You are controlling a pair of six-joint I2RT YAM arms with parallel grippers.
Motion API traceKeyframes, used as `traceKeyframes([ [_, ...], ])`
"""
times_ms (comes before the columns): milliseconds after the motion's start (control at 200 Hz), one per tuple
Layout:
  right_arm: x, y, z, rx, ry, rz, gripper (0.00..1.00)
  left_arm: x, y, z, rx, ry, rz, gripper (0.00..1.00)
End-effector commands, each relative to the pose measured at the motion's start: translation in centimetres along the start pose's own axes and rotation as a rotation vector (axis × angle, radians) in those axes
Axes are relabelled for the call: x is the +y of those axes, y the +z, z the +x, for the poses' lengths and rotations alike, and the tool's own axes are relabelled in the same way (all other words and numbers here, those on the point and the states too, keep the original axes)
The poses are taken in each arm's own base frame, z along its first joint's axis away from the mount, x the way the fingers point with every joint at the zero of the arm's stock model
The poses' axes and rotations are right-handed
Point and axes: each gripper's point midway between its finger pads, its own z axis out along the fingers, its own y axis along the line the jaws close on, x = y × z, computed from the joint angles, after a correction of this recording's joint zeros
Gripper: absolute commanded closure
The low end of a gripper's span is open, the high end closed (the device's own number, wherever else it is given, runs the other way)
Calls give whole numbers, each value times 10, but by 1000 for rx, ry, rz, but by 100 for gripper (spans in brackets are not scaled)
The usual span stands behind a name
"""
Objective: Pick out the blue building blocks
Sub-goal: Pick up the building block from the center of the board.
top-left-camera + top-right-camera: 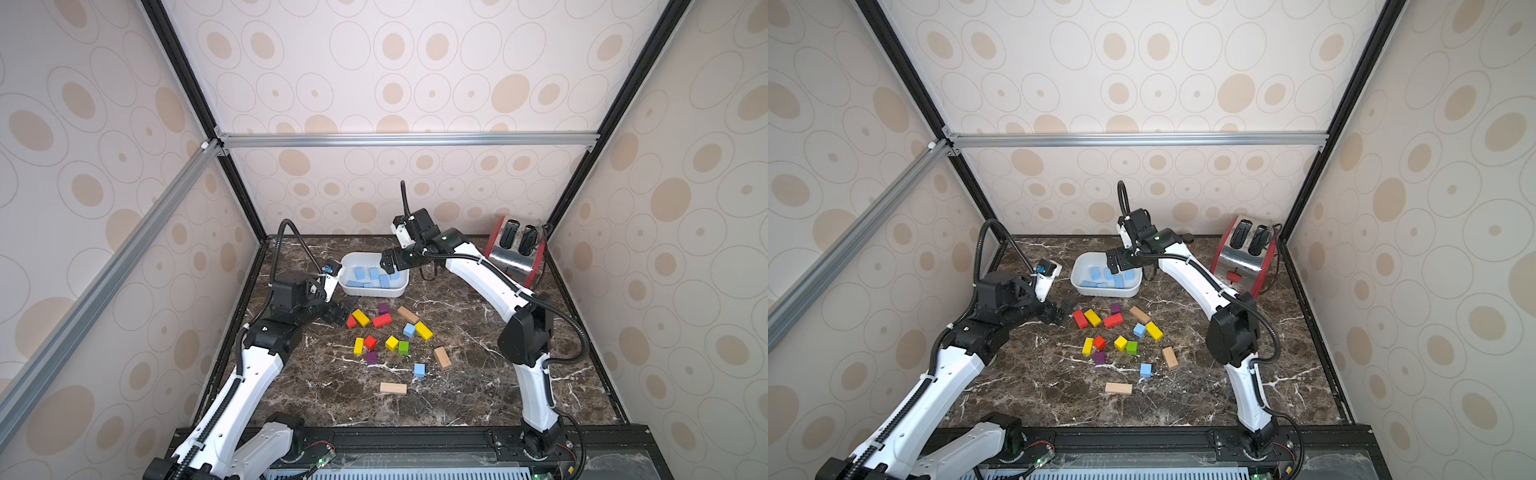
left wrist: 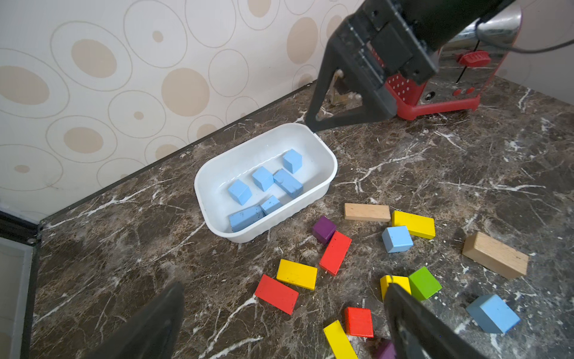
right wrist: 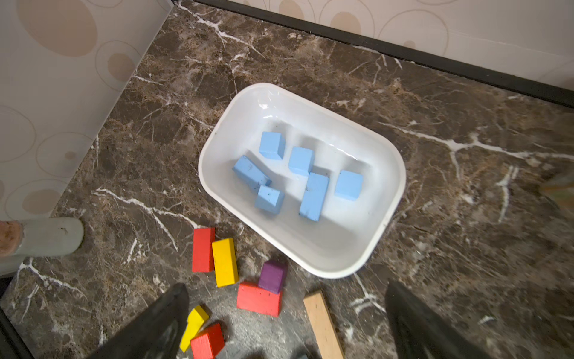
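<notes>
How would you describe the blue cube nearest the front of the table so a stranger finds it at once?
Start at the white tub at the back of the marble table and come forward past the coloured blocks. Between the frontmost tan brick and a slanted tan brick stands a light blue cube. The other loose blue cube sits beside a yellow brick; this one stands alone.

Below the black right jaws, sky-blue blocks (image 3: 300,161) sit in a white tub (image 3: 400,174). The counter (image 3: 435,93) is dark brown marble with white veins. The loose blocks (image 1: 381,320) show red, yellow, green, purple, tan. Cream walls (image 1: 374,62) carry beige ovals.
</notes>
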Motion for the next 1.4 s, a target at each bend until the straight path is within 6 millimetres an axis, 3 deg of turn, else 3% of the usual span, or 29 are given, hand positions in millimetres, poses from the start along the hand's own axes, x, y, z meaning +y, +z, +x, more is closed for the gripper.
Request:
traceKeyframes([
  [0,-2,-27,12,5,-45,65,0,-11,-9,-11,-23,66,37,1],
  [295,-9,-70,63,54,-35,136,1,-42,-10,-2,0,128,113,0],
  [451,-16,-79,100,114,52,170,4,-47,-14,4,4,133,128,0],
  [566,-9,-81,127,149,113,155,6,-53,-19,11,16,134,153,1],
  [791,-1,-77,179,240,192,159,12,-62,-25,26,22,112,175,1],
  [946,-1,-68,204,286,259,171,18,-66,-26,38,36,94,184,1],
  [1392,11,-26,223,374,342,137,30,-70,-2,66,82,54,199,1],
])
